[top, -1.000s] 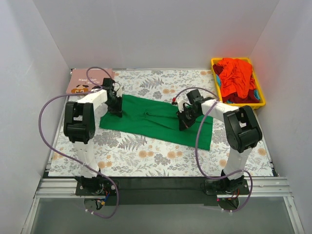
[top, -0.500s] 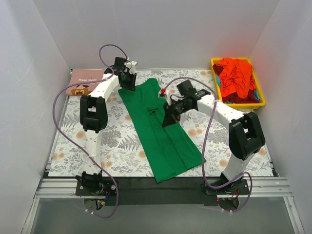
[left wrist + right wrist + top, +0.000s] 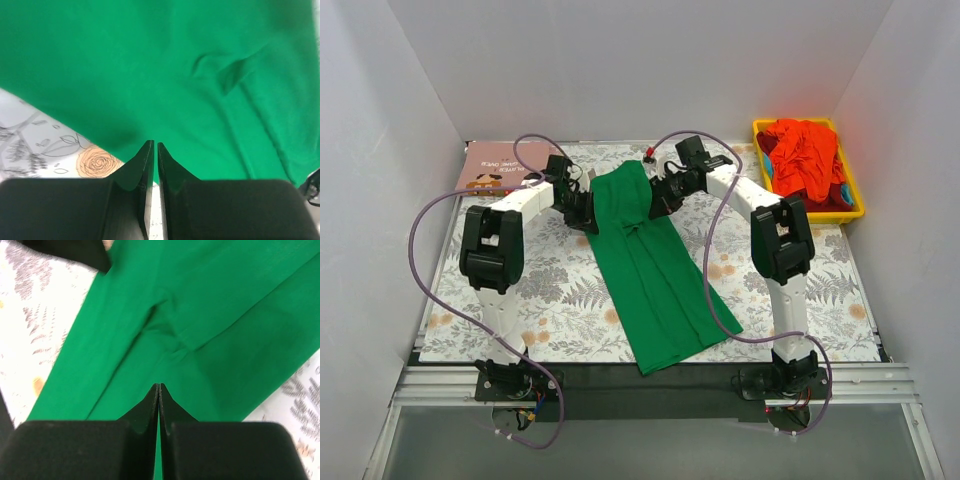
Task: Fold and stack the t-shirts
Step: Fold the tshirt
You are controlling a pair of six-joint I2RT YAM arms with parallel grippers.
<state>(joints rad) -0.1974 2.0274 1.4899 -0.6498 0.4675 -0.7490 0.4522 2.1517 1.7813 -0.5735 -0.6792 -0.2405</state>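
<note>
Wrist cameras see green shirt; overhead alone shows pink box

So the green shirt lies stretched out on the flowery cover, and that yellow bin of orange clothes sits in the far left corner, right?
No: the yellow bin of orange clothes sits in the far right corner, as the top view shows. The green shirt does lie stretched out on the flowery cover.

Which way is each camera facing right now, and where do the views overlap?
Top external: above and behind, looking down on the left arm, right arm and green t-shirt.
Left wrist: faces past the left gripper onto the shirt's edge.
Right wrist: faces past the right gripper onto the shirt's folds.
Shared: all three show the green t-shirt.
</note>
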